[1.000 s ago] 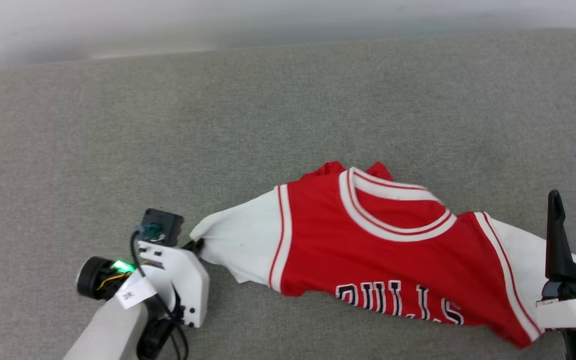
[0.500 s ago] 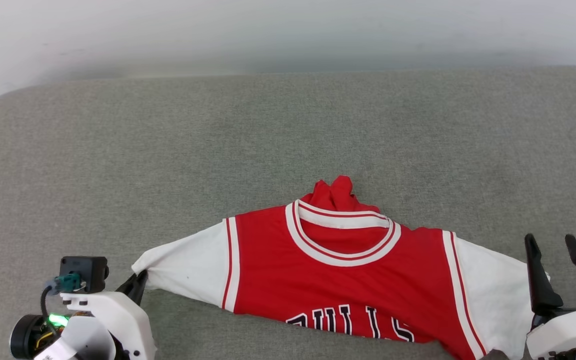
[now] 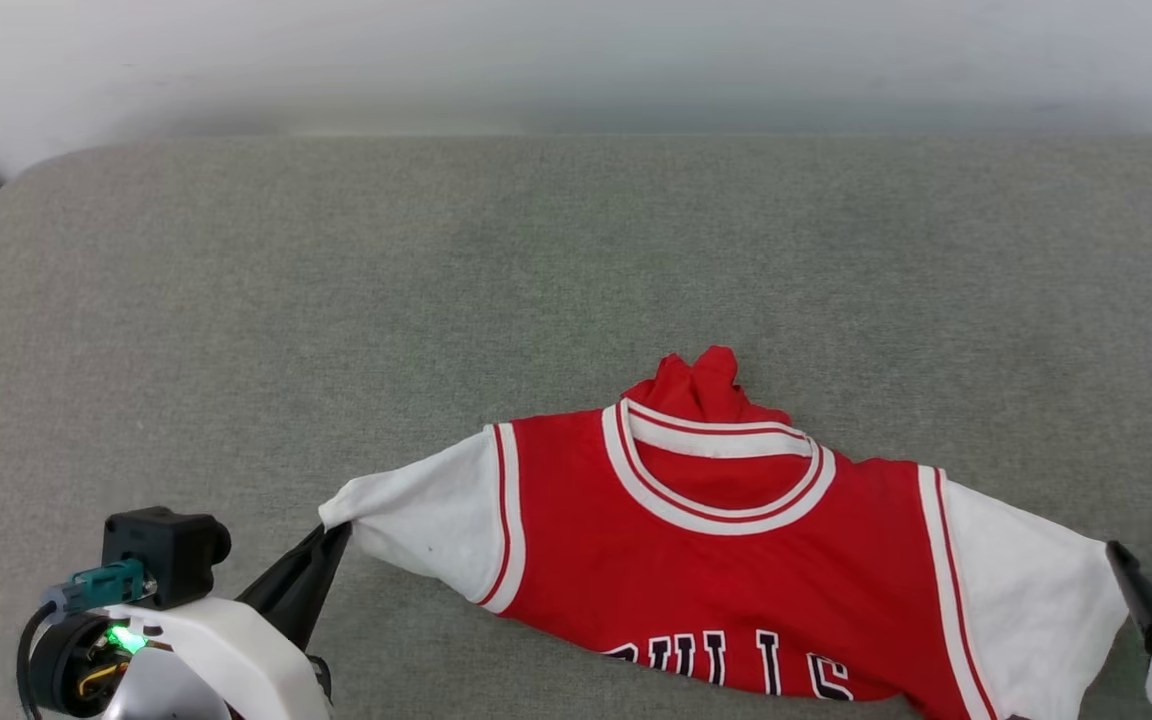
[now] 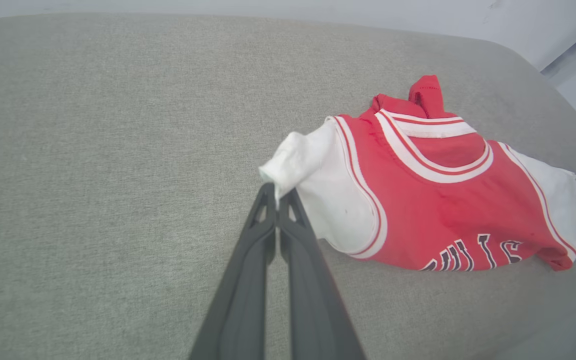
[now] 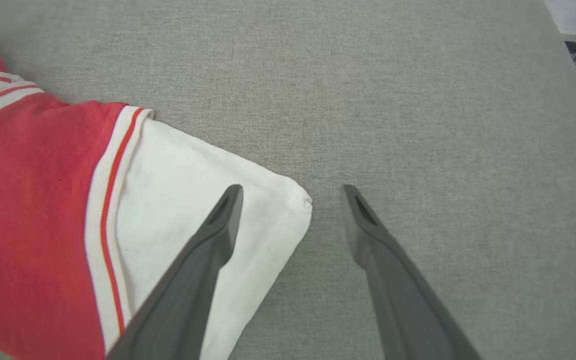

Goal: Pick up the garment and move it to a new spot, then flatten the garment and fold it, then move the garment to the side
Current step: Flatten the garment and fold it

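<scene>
Roughly midway between the left and right edges of the grey fabric surface (image 3: 236, 300), close to its near edge, the garment (image 3: 716, 570) lay front side up. Its striped collar (image 3: 716, 505) pointed toward the far edge, and its black lettering (image 3: 726, 660) was partly cut off by the garment's own lower edge, where the cloth folded under. A bunched red fold (image 3: 701, 380) poked out beyond the collar. The two white sleeves spread toward the surface's left and right edges.

The left sleeve (image 3: 426, 520) was drawn out to a point. The left gripper (image 3: 328, 535) had its fingers pressed together on that tip, pinching the cloth, as the left wrist view (image 4: 277, 192) also showed.

At the other side the right gripper (image 5: 292, 187) had its fingers spread wide, clamping nothing. One finger (image 5: 218, 225) was over the corner of the right sleeve (image 5: 168, 165); the other finger (image 5: 363, 225) was over bare fabric just beside it. Whether either fingertip touched anything could not be told.
</scene>
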Robot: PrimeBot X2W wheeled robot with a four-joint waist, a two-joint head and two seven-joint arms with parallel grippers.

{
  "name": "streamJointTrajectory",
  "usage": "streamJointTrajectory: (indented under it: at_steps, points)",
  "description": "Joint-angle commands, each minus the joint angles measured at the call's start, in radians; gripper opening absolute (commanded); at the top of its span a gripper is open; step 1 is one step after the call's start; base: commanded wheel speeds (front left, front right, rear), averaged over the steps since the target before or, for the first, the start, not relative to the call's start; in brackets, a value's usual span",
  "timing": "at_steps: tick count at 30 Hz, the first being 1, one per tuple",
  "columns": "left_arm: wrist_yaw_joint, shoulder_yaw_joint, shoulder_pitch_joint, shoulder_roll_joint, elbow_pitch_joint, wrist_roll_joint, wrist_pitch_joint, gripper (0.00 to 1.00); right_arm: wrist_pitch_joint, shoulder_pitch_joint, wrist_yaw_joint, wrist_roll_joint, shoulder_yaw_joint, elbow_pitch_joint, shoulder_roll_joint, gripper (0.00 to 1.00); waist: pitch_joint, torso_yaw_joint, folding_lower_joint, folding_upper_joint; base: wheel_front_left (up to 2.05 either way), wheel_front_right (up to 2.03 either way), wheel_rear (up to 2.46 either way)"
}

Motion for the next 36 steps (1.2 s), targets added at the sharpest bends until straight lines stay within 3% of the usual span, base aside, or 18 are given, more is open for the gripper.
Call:
streamJointTrajectory:
  at_steps: [1,7,11,17,24,25,26,27,36]
  points:
    - [0.007,-0.004,0.002,0.003,-0.025,0.009,0.009,0.00,0.061,-0.027,0.000,0.001,0.000,-0.014,-0.022,1.00,0.013,0.009,0.0000,0.0000,0.00,0.00,0.00]
    - [-0.009,-0.021,-0.023,0.000,-0.072,-0.006,0.021,0.00,0.246,-0.072,0.000,-0.020,-0.010,-0.014,-0.035,1.00,0.042,0.035,0.0000,0.0000,0.00,0.00,0.00]
    - [-0.016,-0.032,-0.041,-0.004,-0.082,-0.003,0.022,0.00,0.295,-0.080,0.000,-0.031,-0.024,0.018,-0.034,1.00,0.065,0.057,0.0000,0.0000,0.00,0.00,0.00]
    - [-0.030,-0.040,-0.059,-0.009,-0.081,-0.012,0.013,0.00,0.291,-0.082,0.000,-0.005,-0.028,0.099,-0.015,1.00,0.096,0.082,0.0000,0.0000,0.00,0.00,0.00]
    - [-0.039,-0.040,-0.072,-0.003,-0.069,-0.022,0.017,0.00,0.209,-0.095,0.000,-0.010,0.032,0.240,-0.012,1.00,0.119,0.094,0.0000,0.0000,0.00,0.00,0.00]
    - [-0.039,-0.041,-0.073,-0.004,-0.066,-0.023,0.018,0.00,0.207,-0.096,0.000,-0.007,0.039,0.248,-0.014,0.64,0.117,0.094,0.0000,0.0000,0.00,0.00,0.00]
    - [-0.039,-0.041,-0.074,-0.003,-0.063,-0.024,0.019,0.00,0.202,-0.097,0.000,-0.005,0.046,0.255,-0.016,0.10,0.114,0.094,0.0000,0.0000,0.00,0.00,0.00]
    - [-0.039,-0.041,-0.074,-0.002,-0.060,-0.025,0.019,0.00,0.202,-0.097,0.000,-0.003,0.055,0.259,-0.019,0.00,0.109,0.094,0.0000,0.0000,0.00,0.00,0.00]
    - [-0.035,-0.016,-0.060,-0.010,-0.031,-0.027,-0.030,0.00,0.131,-0.138,0.000,0.022,0.063,0.167,-0.085,0.00,0.023,0.061,0.0000,0.0000,0.00,0.00,0.00]
